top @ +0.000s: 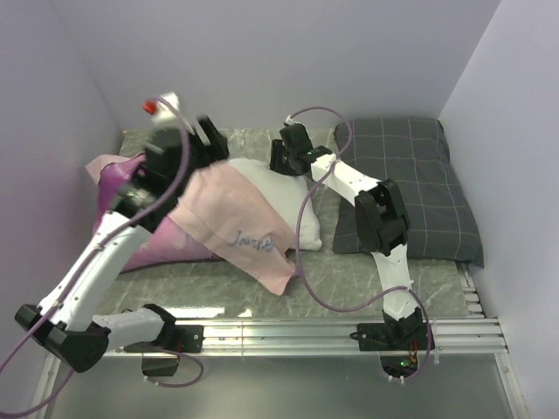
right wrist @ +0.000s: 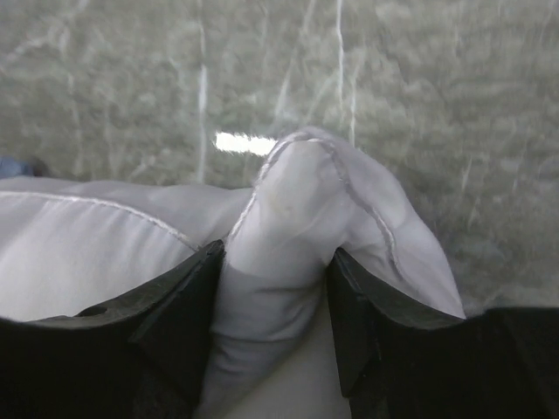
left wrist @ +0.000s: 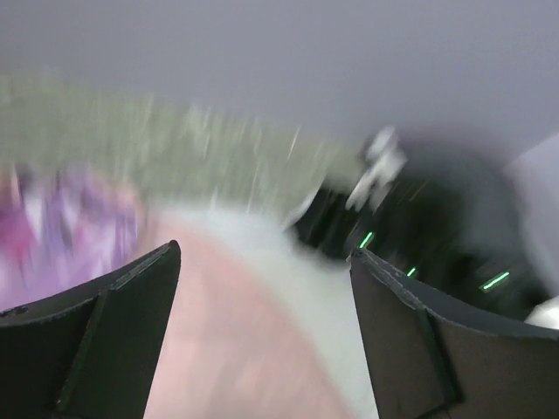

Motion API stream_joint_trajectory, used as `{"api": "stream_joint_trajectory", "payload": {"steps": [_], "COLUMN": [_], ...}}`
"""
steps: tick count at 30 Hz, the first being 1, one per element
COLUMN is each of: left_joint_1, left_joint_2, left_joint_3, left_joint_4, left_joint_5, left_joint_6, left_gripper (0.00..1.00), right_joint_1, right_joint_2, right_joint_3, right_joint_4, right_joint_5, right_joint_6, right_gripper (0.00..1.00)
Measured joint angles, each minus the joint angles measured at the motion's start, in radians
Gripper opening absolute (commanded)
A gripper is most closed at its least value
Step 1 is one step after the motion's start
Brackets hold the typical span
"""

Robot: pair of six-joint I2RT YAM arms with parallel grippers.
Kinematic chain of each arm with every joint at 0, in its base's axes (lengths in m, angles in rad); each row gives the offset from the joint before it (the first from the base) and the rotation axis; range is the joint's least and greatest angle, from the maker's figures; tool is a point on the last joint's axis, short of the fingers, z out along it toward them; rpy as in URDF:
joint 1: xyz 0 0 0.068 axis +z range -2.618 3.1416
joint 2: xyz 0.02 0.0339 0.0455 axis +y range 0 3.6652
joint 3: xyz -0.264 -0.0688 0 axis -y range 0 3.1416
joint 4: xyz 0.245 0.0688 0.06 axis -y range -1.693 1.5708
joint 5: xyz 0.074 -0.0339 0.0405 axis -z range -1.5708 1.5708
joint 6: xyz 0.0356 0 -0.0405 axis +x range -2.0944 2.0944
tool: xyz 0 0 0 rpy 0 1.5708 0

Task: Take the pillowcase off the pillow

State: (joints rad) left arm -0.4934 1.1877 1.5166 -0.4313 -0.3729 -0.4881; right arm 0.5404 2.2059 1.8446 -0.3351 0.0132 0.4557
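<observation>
The pillowcase lies half turned inside out at the table's left, its pale pink lining draped over the white pillow, which rests mid-table; the right gripper pinches the pillow's far corner, the left gripper hangs spread above the fabric, and a grey checked pillow lies right

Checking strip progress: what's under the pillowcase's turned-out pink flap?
The white pillow; its right part shows past the pillowcase, corner pinched by the right gripper. How far it runs under the fabric is hidden.
</observation>
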Motion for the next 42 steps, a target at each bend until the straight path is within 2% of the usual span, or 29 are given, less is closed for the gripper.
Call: {"api": "stream_joint_trajectory", "payload": {"steps": [3,6,11,14,15,17,18,20,21,23,25,28,32,34,35,36,37,38,41,42], "left_joint_1": [-0.048,-0.077,-0.114,-0.135,-0.138,-0.14,-0.139,-0.139,-0.139,-0.139,-0.139,-0.139,-0.137,-0.137,-0.137,-0.137,-0.137,-0.138,-0.168,-0.191], "left_joint_2": [-0.036,-0.049,-0.124,-0.149,-0.145,-0.118,-0.103,-0.084,-0.078,-0.064,-0.044,-0.01,0.013,0.025,0.035,0.043,0.051,0.056,0.059,0.059], "left_joint_3": [-0.265,-0.423,-0.502,-0.502,-0.502,-0.502,-0.502,-0.502,-0.5,-0.486,-0.46,-0.417,-0.38,-0.365,-0.357,-0.349,-0.34,-0.331,-0.293,-0.273], "left_joint_4": [-0.035,-0.101,-0.142,-0.167,-0.18,-0.196,-0.202,-0.208,-0.211,-0.222,-0.232,-0.237,-0.232,-0.232,-0.232,-0.232,-0.233,-0.231,-0.249,-0.265], "left_joint_5": [-0.018,-0.018,-0.049,-0.094,-0.108,-0.134,-0.145,-0.159,-0.166,-0.179,-0.192,-0.213,-0.214,-0.201,-0.19,-0.175,-0.153,-0.13,-0.1,-0.105], "left_joint_6": [-0.058,-0.105,-0.177,-0.211,-0.218,-0.235,-0.237,-0.239,-0.235,-0.23,-0.22,-0.203,-0.177,-0.163,-0.153,-0.14,-0.125,-0.112,-0.103,-0.108], "left_gripper": [0.85,0.85,0.84,0.71,0.58,0.45,0.27,0.16,0.06,0.0,0.0,0.0,0.0,0.01,0.1,0.22,0.36,0.57,0.76,0.77], "right_joint_1": [0.0,-0.002,-0.005,-0.01,-0.01,-0.011,-0.011,-0.011,-0.011,-0.008,-0.005,0.003,0.026,0.037,0.039,0.04,0.04,0.04,0.041,0.042], "right_joint_2": [-0.029,-0.073,-0.169,-0.255,-0.29,-0.379,-0.432,-0.534,-0.595,-0.713,-0.81,-0.853,-0.769,-0.716,-0.7,-0.678,-0.662,-0.65,-0.644,-0.646], "right_joint_3": [-0.05,-0.067,-0.067,-0.067,-0.069,-0.096,-0.122,-0.188,-0.246,-0.378,-0.538,-0.722,-0.852,-0.855,-0.853,-0.846,-0.842,-0.84,-0.845,-0.847], "right_joint_4": [-0.003,-0.031,-0.065,-0.089,-0.093,-0.09,-0.085,-0.065,-0.043,-0.003,0.06,0.127,0.178,0.206,0.219,0.235,0.249,0.272,0.321,0.336], "right_joint_5": [-0.002,0.0,0.005,0.01,0.013,0.014,0.013,0.001,-0.012,-0.034,-0.066,-0.125,-0.208,-0.236,-0.243,-0.251,-0.256,-0.267,-0.274,-0.272], "right_joint_6": [0.008,0.005,-0.011,-0.021,-0.026,-0.031,-0.032,-0.035,-0.035,-0.033,-0.029,-0.021,-0.011,-0.003,0.0,0.007,0.01,0.028,0.074,0.086], "right_gripper": [0.64,0.69,0.73,0.75,0.77,0.79,0.79,0.8,0.81,0.83,0.84,0.86,0.89,0.83,0.75,0.43,0.24,0.02,0.0,0.0]}}
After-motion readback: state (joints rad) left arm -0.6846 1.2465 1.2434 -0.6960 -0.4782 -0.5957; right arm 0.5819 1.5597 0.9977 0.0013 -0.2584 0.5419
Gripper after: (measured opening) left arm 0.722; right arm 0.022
